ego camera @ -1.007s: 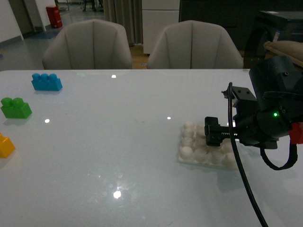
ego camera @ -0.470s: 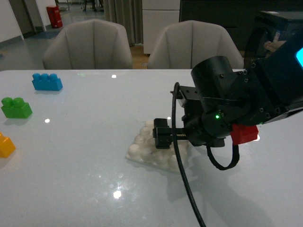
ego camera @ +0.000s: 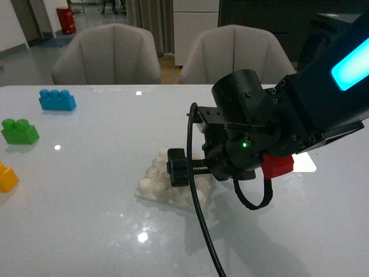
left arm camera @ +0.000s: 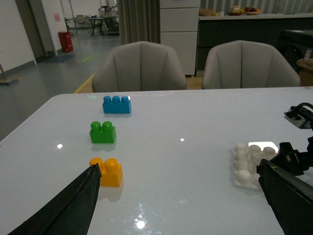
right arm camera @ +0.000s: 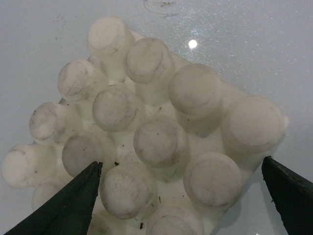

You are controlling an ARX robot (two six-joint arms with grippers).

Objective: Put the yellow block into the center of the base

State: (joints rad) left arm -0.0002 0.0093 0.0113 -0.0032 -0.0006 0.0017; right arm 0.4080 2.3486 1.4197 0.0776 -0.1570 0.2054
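Note:
The yellow block (ego camera: 7, 178) lies at the table's left edge; the left wrist view shows it (left arm camera: 108, 172) just beyond my left finger. The white studded base (ego camera: 155, 184) lies on the table near the middle, with my right gripper (ego camera: 180, 168) open over it. In the right wrist view the base (right arm camera: 146, 132) fills the picture between the two fingers. It also shows in the left wrist view (left arm camera: 247, 164). My left gripper (left arm camera: 178, 205) is open and empty above the table, out of the front view.
A green two-stud brick (ego camera: 19, 131) and a blue three-stud brick (ego camera: 56, 100) lie at the far left. A red part (ego camera: 277, 165) shows on my right arm. Two grey chairs (ego camera: 108, 55) stand behind the table.
My right gripper has slid the base to the left across the table, from the right side toward the middle.

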